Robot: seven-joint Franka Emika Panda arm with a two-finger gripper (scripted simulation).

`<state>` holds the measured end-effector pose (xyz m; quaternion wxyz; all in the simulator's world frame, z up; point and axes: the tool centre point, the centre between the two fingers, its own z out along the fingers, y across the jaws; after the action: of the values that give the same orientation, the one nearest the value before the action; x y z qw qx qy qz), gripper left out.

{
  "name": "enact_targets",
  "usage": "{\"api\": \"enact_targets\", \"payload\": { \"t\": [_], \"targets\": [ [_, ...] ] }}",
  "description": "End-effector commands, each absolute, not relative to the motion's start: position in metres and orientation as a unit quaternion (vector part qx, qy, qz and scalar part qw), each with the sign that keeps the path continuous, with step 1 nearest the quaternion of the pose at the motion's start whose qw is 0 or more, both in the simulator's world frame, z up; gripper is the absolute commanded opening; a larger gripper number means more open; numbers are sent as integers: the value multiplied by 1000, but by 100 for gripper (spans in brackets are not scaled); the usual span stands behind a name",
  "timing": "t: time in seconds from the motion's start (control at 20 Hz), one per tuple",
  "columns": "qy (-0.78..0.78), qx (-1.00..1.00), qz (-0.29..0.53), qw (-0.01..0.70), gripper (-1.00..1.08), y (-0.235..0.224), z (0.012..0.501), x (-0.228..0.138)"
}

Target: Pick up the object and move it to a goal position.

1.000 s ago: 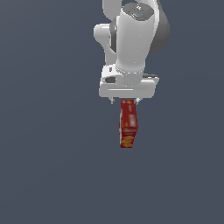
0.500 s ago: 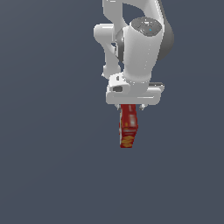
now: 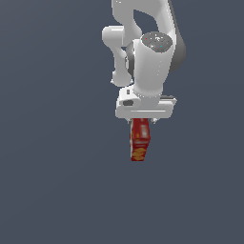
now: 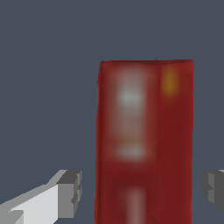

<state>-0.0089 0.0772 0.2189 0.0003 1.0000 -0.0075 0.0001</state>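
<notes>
The object, a small red box (image 3: 140, 142) with yellow-orange markings, rests on the dark grey floor, in the middle of the exterior view. My white gripper (image 3: 141, 123) hangs straight over its far end and hides that end. In the wrist view the red box (image 4: 144, 144) stands between the two grey fingertips (image 4: 70, 192), with a gap on each side. The gripper (image 4: 140, 190) is open and straddles the box without touching it.
The plain dark grey floor (image 3: 52, 181) fills the scene around the box. The white arm (image 3: 152, 57) rises above the gripper at the top of the exterior view.
The gripper has come down towards the box and now covers its far end. The box has not moved.
</notes>
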Motion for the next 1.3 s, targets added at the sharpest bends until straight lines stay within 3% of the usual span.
{"api": "enact_targets", "payload": {
  "t": [0.0,0.35,0.4,1.25],
  "targets": [
    [-8,1000,0,0,100,78,206,-9],
    [-8,1000,0,0,100,78,192,-8],
    [-8,1000,0,0,-100,78,192,-8],
    [-8,1000,0,0,-100,71,205,-3]
  ]
}}
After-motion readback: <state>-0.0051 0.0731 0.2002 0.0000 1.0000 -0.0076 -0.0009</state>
